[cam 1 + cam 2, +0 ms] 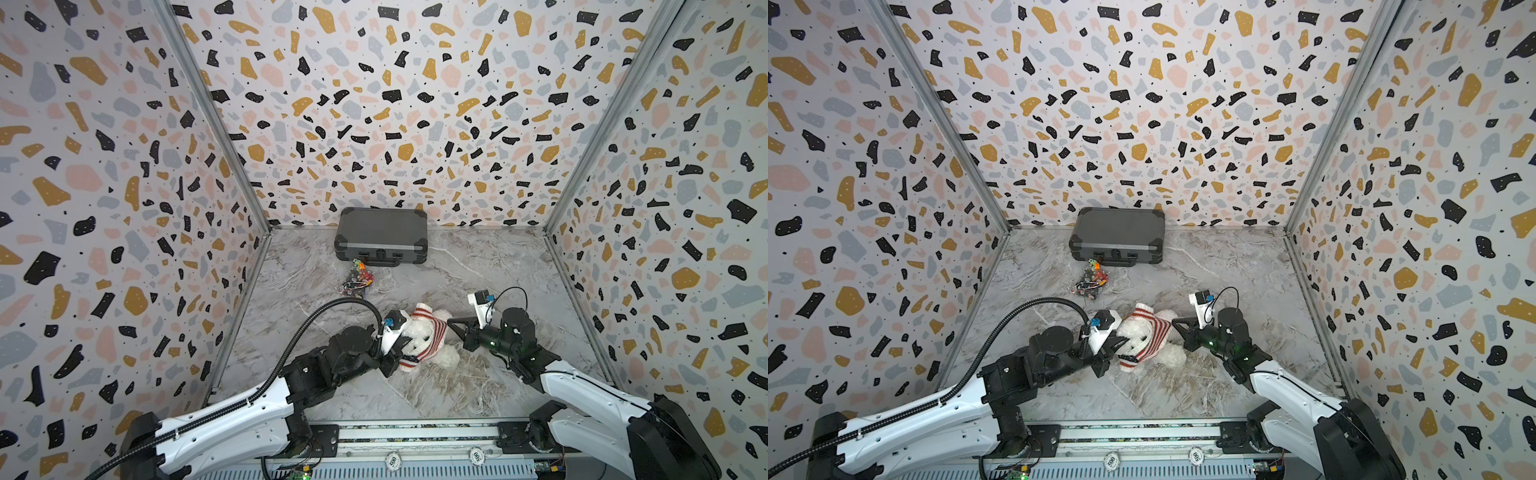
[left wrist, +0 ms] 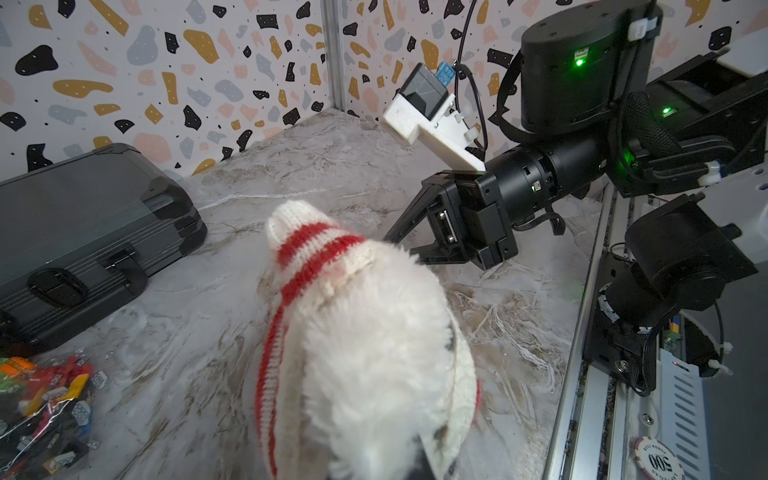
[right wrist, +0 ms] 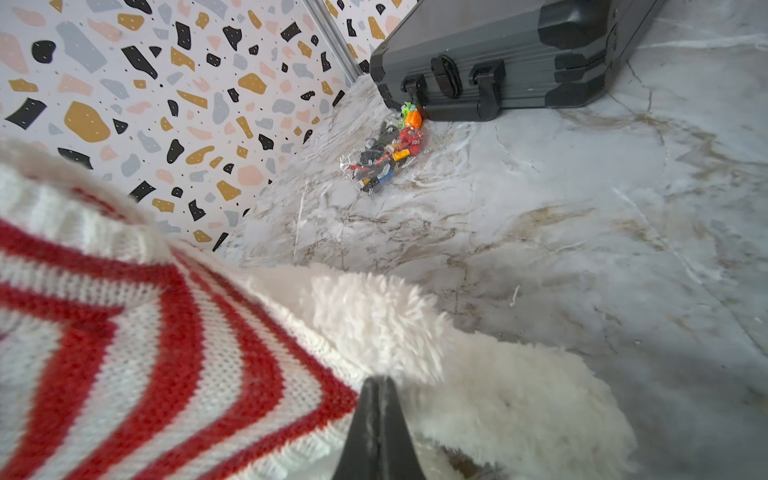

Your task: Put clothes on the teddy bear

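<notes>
Teddy bear (image 1: 419, 332) lies between left claw (image 1: 405, 347) and right claw (image 1: 450, 322).

teddy bear (image 1: 449, 355) 1 | sweater (image 1: 434, 331) 1 | case (image 1: 380, 232) 1 | bag (image 1: 356, 280) 1 | chips (image 1: 392, 460) 2

The teddy bear (image 3: 374, 316) is long, fluffy white plush, and its sweater (image 3: 166, 353) is coarse knit in red and white. My right gripper (image 3: 376, 384) is matt black plastic. The surface (image 1: 457, 270) looks like smooth marbled stone (faint sheen). The case (image 1: 380, 228) has ribbed grey metal-look panels and matt black corners. The bag (image 1: 357, 280) is glossy clear film.
</notes>
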`<state>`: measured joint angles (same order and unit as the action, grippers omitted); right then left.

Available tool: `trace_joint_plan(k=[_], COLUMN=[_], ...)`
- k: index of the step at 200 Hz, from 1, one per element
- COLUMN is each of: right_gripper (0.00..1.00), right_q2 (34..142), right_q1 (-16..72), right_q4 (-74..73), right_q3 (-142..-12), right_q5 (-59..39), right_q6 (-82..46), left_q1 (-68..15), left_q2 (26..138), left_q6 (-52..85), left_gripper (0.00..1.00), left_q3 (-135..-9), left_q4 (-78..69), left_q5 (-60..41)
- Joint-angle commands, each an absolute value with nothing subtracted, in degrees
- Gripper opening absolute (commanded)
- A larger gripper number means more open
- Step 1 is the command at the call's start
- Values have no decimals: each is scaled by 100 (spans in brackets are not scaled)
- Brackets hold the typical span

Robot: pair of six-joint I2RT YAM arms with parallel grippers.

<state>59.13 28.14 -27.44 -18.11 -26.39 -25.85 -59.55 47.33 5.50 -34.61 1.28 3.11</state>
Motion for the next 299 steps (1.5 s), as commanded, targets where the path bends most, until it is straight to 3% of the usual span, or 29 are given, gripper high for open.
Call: trace_joint_plan(k=[1, 41, 81, 154, 192, 223, 250, 270, 299], right_gripper=[0, 0, 0, 0, 0, 29, 46, 53, 54], right_q2=[5894, 5462, 5340, 5730, 5377, 4841, 4498, 4336, 4214], right_q1=[2725, 2941, 2150, 2142, 2463, 2762, 2974, 3122, 3332], right_q4=[-2530, -1799, -2131, -2297, -2094, -2235, -2227, -2118, -2609], right_q3=[-1678, -1946, -1360, -1354, -1566, -1865, -1969, -1958, -1642], right_q5=[-2185, -1736, -2204, -2255, -2285, -2693, -2883, -2954, -3160], right_q6=[-2482, -2136, -2450, -2435, -2300, -2305, -2327, -2316, -2546], left_q1=[-5988, -5986, -5987, -5985, -5993, -5988, -5990, -5981, -5978], left_q2=[4396, 4387, 4129, 3772, 3811, 3985, 4066, 4174, 4306], left_q6=[650, 617, 685, 937, 1108, 1237, 1693, 2061, 2487], left_gripper=[0, 0, 0, 0, 0, 0, 0, 0, 0], left_q3=[-3513, -3528, -3413, -3281, -3234, -3244, -3263, -3419, -3641], left_q4=[-562, -414, -498, -686, -942, -987, -1220, -1286, -1402], left_q5=[406, 492, 735, 834, 830, 859, 1182, 1358, 1327])
